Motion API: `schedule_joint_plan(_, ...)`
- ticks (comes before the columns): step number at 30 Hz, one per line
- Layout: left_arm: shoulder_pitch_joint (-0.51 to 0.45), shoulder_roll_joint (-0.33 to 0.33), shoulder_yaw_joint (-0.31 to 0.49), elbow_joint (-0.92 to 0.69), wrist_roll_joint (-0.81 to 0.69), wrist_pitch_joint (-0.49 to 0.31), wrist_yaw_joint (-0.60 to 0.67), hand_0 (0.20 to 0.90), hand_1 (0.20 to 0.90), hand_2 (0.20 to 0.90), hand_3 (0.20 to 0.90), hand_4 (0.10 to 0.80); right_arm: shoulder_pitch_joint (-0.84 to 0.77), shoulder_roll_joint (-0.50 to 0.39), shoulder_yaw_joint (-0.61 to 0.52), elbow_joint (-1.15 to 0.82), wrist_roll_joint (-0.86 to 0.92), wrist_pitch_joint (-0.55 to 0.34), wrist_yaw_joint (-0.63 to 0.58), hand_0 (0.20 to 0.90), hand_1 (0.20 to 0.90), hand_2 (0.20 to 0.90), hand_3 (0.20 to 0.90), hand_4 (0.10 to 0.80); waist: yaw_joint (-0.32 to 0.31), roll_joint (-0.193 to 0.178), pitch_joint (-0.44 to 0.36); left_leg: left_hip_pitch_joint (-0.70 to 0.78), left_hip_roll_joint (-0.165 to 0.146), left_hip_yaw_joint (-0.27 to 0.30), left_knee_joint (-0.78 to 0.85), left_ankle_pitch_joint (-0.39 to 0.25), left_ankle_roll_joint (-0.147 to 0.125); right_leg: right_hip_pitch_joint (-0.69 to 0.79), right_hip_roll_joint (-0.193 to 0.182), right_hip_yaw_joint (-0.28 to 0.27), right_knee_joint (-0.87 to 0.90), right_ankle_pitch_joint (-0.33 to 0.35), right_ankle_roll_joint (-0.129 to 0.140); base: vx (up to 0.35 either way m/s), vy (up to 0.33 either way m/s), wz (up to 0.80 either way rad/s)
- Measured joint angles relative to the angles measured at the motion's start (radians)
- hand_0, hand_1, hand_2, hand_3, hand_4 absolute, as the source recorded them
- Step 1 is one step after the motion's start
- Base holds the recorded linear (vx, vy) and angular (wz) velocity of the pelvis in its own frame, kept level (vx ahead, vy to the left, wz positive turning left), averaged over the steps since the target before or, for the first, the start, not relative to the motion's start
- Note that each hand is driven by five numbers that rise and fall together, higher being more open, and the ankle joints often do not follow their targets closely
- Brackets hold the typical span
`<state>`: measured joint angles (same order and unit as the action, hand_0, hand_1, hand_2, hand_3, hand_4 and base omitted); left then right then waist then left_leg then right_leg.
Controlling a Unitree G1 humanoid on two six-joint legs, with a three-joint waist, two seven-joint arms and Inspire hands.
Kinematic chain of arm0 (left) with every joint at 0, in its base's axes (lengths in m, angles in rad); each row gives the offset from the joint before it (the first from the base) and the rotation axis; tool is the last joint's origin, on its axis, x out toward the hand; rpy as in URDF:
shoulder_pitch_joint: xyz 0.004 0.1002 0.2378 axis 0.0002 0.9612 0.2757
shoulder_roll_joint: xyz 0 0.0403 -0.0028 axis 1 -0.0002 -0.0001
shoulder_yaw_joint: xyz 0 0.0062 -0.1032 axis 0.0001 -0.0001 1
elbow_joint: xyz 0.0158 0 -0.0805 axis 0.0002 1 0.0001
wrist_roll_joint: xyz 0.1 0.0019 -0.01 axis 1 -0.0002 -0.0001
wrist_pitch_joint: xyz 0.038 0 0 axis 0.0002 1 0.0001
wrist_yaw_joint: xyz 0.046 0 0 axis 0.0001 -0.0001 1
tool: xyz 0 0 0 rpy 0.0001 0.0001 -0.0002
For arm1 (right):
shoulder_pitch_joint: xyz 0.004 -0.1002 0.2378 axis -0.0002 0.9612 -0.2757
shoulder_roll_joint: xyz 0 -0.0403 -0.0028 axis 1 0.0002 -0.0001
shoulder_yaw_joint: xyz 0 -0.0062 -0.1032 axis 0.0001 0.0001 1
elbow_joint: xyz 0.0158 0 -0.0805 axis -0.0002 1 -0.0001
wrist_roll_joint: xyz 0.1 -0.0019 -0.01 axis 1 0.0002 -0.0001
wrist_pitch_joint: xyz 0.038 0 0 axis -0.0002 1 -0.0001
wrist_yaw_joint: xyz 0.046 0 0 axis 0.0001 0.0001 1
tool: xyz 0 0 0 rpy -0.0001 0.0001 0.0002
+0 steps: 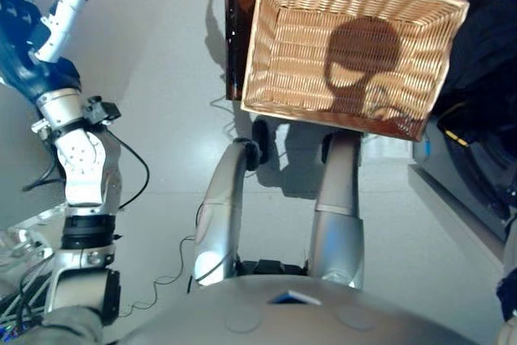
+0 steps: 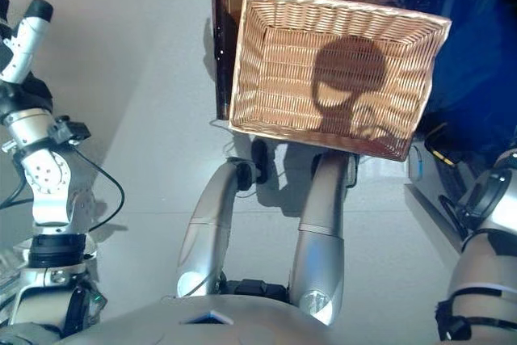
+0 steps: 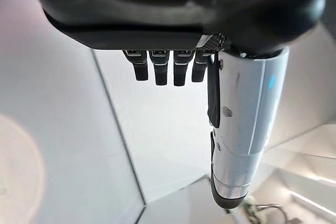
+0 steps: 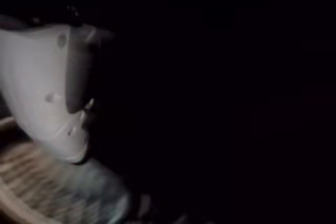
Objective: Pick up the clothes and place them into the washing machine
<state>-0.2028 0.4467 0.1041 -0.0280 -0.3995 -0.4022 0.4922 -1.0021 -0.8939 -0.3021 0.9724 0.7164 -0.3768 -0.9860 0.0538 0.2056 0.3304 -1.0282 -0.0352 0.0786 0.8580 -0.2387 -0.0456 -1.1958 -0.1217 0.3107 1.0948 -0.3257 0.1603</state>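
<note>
Two hands show here. The left hand (image 1: pixel 28 34) is up high, far off to the side of the basket (image 1: pixel 257 54) and well apart from it. Its fingers (image 3: pixel 157 69) stick out straight in a row, and its white thumb (image 3: pixel 241 129) points out straight beside them. So this hand is wide open and holds nothing. Past its fingers is only pale floor.

On the other side, the right hand (image 4: pixel 47 93) shows only in its own wrist view. Its white thumb is clear, but the rest is very dark, so I cannot tell if the fingers are spread or closed. Just below the thumb is a bit of woven basket and something pale and blurry that I cannot make out.

From the head views, the basket sits on a brown stand (image 1: pixel 236 22), between the two arms and nearer the right one. Its woven bottom is bare.

Next to the basket, on the right hand's side, is a big dark blue shape (image 2: pixel 477 46). It looks like cloth, so it may be the clothes, but I cannot be sure. It is touching or just beside the basket's far edge.

Below the blue shape stands the grey washing machine (image 1: pixel 460 187), on the right arm's side.
</note>
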Motion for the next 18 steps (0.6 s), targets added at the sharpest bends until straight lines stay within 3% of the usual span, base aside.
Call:
schedule_joint_plan(1, -0.007, 0.0, 0.0, -0.002, 0.0, -0.011, 0.004, 0.9, 0.9, 0.9, 0.9, 0.8, -0.003, 0.004, 0.004, 0.0, 0.002, -0.014, 0.006, 0.2, 0.2, 0.2, 0.2, 0.3, 0.01, 0.007, -0.005, 0.015, 0.0, 0.003, -0.032, 0.015, -0.003, 0.007, -0.003, -0.001, -0.019, 0.01, -0.006, 0.04, 0.044, -0.04)
schedule_joint_plan(2, -0.01, 0.0, 0.0, -0.002, 0.001, -0.019, 0.004, 0.9, 0.9, 0.9, 0.9, 0.8, -0.004, 0.005, 0.006, 0.0, 0.006, -0.017, 0.005, 0.494, 0.494, 0.494, 0.494, 0.51, 0.011, 0.011, -0.008, 0.021, 0.0, 0.001, -0.045, 0.023, -0.005, 0.011, -0.001, -0.004, -0.027, 0.014, -0.007, 0.04, 0.041, -0.01)
schedule_joint_plan(3, -0.018, -0.005, 0.0, -0.003, 0.001, -0.029, 0.005, 0.9, 0.9, 0.9, 0.9, 0.8, -0.003, 0.01, 0.007, 0.001, 0.023, -0.021, 0.02, 0.9, 0.9, 0.9, 0.9, 0.8, 0.015, 0.015, -0.011, 0.034, 0.0, -0.001, -0.067, 0.031, -0.006, 0.021, -0.006, -0.005, -0.041, 0.019, -0.01, 0.046, 0.057, -0.01)
schedule_joint_plan(10, -0.024, -0.031, 0.003, 0.0, -0.001, -0.041, 0.001, 0.9, 0.9, 0.9, 0.9, 0.8, 0.093, 0.06, -0.033, -0.088, 0.12, -0.071, 0.257, 0.9, 0.9, 0.9, 0.9, 0.8, 0.017, 0.021, -0.015, 0.1, 0.001, -0.008, -0.173, 0.077, -0.013, 0.071, -0.006, -0.024, -0.113, 0.047, -0.022, 0.021, 0.041, 0.0)
schedule_joint_plan(14, -0.031, -0.066, 0.005, 0.0, -0.003, -0.044, -0.016, 0.9, 0.9, 0.9, 0.9, 0.8, 0.157, 0.158, -0.099, -0.135, 0.149, -0.125, 0.292, 0.9, 0.9, 0.9, 0.9, 0.8, 0.014, 0.021, -0.015, 0.147, 0.002, -0.022, -0.215, 0.086, -0.015, 0.12, -0.011, -0.044, -0.145, 0.052, -0.027, -0.003, 0.005, 0.0)
schedule_joint_plan(18, -0.042, -0.085, 0.007, 0.0, -0.007, -0.044, -0.021, 0.9, 0.9, 0.9, 0.9, 0.8, 0.192, 0.2, -0.106, -0.156, 0.181, -0.132, 0.336, 0.9, 0.9, 0.9, 0.9, 0.8, 0.012, 0.02, -0.016, 0.162, 0.002, -0.033, -0.223, 0.089, -0.014, 0.145, -0.016, -0.061, -0.159, 0.052, -0.027, -0.012, -0.013, 0.04)
